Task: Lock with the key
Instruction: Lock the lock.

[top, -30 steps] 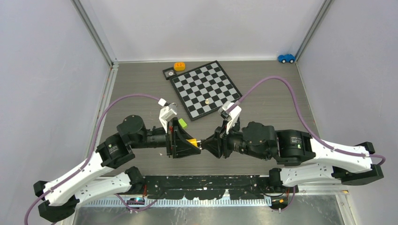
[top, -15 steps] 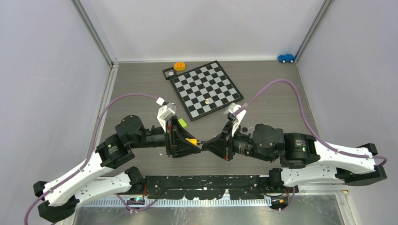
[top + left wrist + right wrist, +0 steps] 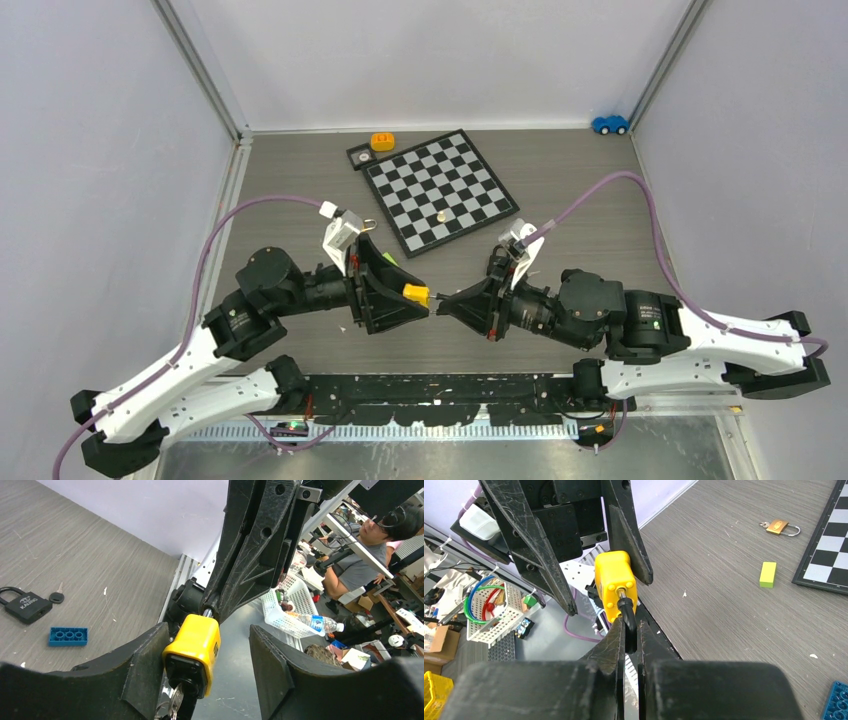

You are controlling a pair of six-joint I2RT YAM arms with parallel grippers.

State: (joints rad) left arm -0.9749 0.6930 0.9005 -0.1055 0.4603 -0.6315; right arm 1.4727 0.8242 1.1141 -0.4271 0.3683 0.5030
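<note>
A yellow padlock [image 3: 415,294] hangs in the air between my two grippers. My right gripper [image 3: 628,626] is shut on its black shackle [image 3: 627,614], with the yellow body [image 3: 613,582] just beyond the fingertips. My left gripper [image 3: 207,635] is open around the padlock body [image 3: 195,647], which rests against the left finger [image 3: 145,665] and stands clear of the right finger [image 3: 270,660]. A black-headed key [image 3: 173,703] sticks in the keyhole on the padlock's underside, with more keys hanging below it, partly cut off by the frame edge.
A checkerboard [image 3: 440,190] lies at the back middle, with an orange block [image 3: 381,141] and a blue toy car [image 3: 609,124] farther back. On the table are a black padlock [image 3: 25,606] with a small key [image 3: 56,596], a blue brick [image 3: 68,636], a brass padlock [image 3: 780,527] and a green block [image 3: 767,574].
The right arm has drawn back to the right and its wrist has rolled. The left wrist has swung up slightly. The yellow padlock stays between the grippers and shows more from above.
</note>
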